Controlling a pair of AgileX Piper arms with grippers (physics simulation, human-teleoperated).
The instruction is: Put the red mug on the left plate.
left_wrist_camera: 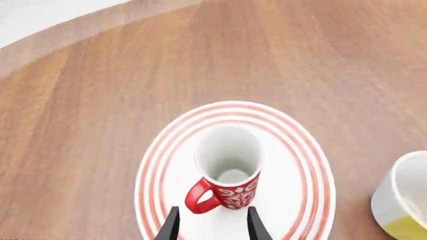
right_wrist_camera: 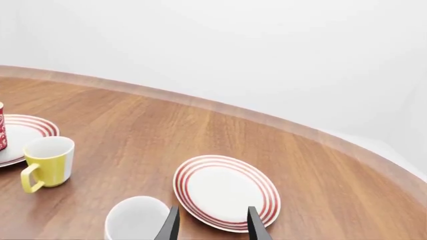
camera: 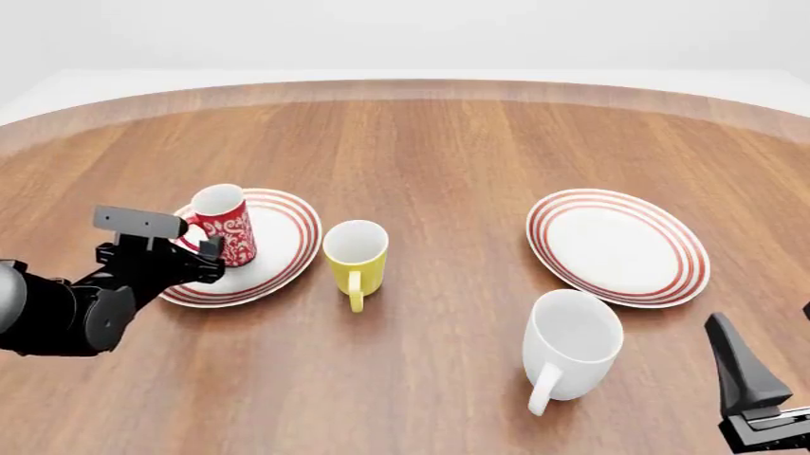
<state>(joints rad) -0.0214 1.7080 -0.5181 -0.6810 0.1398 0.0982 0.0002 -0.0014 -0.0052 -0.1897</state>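
The red mug stands upright on the left plate, towards the plate's left side, with its handle turned to my left arm. My left gripper is open just left of the mug, one finger on each side of its base and handle, gripping nothing. My right gripper is open and empty at the table's near right. From the right wrist, only a sliver of the red mug shows on the left plate.
A yellow mug stands just right of the left plate. A bigger white mug stands near the front, left of my right gripper. The second ringed plate lies at right.
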